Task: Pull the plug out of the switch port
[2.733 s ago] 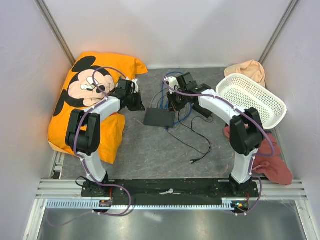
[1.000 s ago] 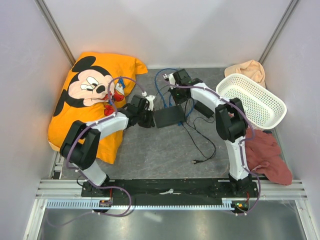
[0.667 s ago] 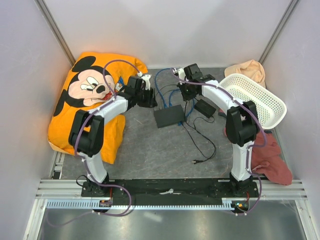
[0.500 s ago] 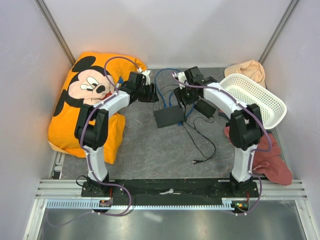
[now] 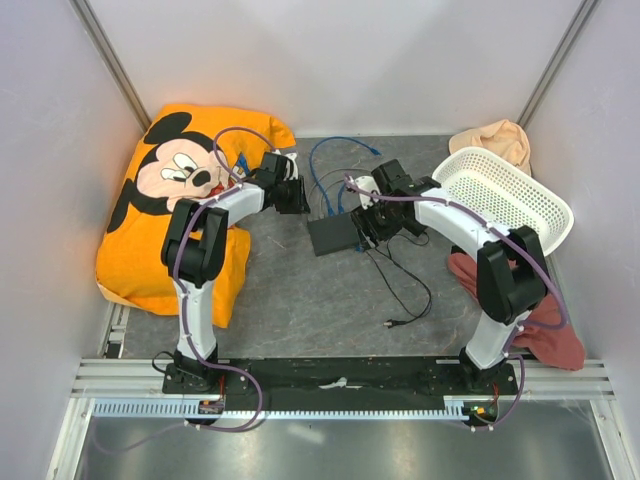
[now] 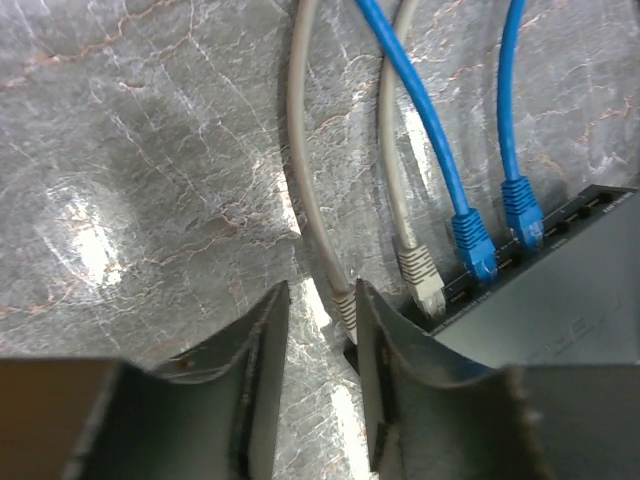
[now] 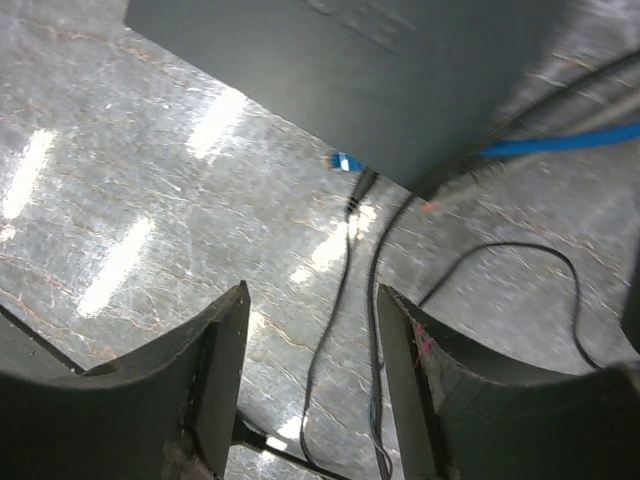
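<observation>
Plugs [image 6: 472,245] sat in switch [image 6: 545,315] ports; pull not yet done. Left tool [image 6: 318,305] parted near grey plug [image 6: 343,303], right tool [image 7: 312,315] parted, both empty.

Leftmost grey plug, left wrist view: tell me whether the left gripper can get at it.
Probably yes: the left gripper is open, the grey plug lies just ahead between its fingers, and nothing covers it.

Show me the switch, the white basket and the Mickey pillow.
switch [image 5: 332,236]: top view, middle of its top face.
white basket [image 5: 508,197]: top view, bare mesh inside.
Mickey pillow [image 5: 172,170]: top view, printed face.
</observation>
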Robot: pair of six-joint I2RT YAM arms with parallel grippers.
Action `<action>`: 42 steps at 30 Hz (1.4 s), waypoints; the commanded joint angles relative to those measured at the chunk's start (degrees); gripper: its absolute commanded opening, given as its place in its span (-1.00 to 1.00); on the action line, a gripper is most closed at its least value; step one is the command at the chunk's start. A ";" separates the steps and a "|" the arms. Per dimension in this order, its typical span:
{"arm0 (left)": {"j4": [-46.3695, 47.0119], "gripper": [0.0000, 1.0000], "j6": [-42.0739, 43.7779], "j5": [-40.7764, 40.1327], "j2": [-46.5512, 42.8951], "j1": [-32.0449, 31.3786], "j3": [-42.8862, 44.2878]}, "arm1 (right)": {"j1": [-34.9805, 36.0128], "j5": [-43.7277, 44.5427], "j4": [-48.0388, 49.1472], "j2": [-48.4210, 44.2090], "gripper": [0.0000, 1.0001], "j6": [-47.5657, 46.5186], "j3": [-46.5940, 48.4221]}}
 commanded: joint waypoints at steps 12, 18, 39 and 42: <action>2.27 -0.47 -0.09 -0.20 3.92 -1.82 0.91 | 2.09 4.92 3.61 7.92 0.18 0.46 0.18; -0.19 -0.96 1.85 -3.45 2.26 -2.44 -1.37 | 2.00 12.75 3.52 13.72 0.11 -2.53 6.06; 2.45 -0.96 -0.44 0.85 -18.40 -8.24 -24.66 | 0.07 15.39 -0.35 27.36 0.25 -8.33 27.61; 1.92 -0.63 1.32 0.94 -20.60 -8.16 -25.28 | -0.20 15.30 -0.78 25.95 0.37 -8.68 27.08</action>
